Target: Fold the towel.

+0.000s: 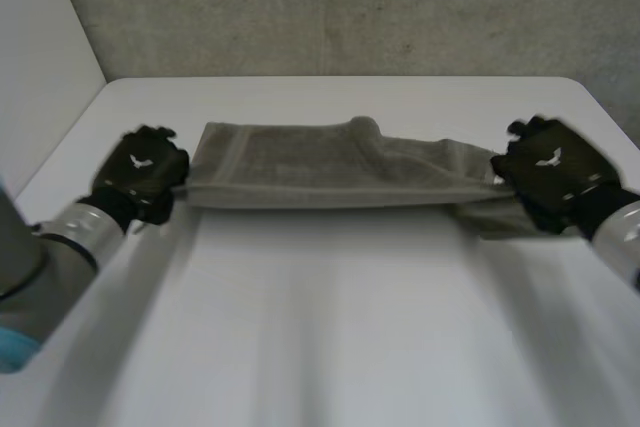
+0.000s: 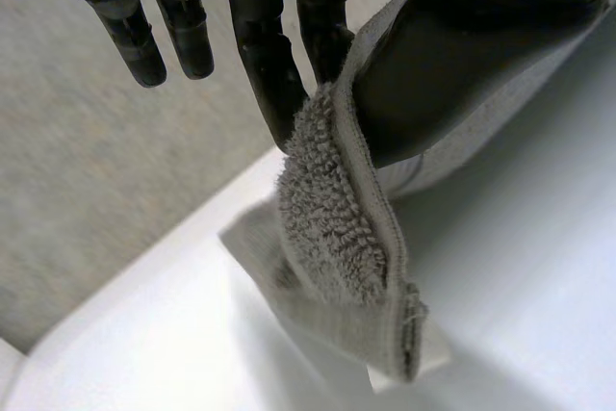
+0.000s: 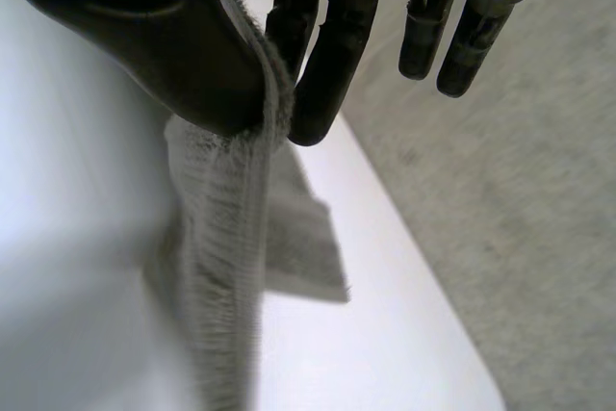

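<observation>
Head view: towel (image 1: 330, 167) ends hidden under pinching left hand (image 1: 142, 172), right hand (image 1: 555, 172).

We see a white table (image 1: 330, 327) with rounded far corners, before a grey wall (image 1: 330, 7). Toward twelve o'clock a grey towel (image 1: 330, 167) stretches from nine to three o'clock. We cannot tell if it rests on the surface.

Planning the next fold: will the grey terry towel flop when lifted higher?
Probably floppy: the grey terry towel droops from the left hand. Likely light: the right hand holds its end by a pinch. Looped pile probably resists slipping.
</observation>
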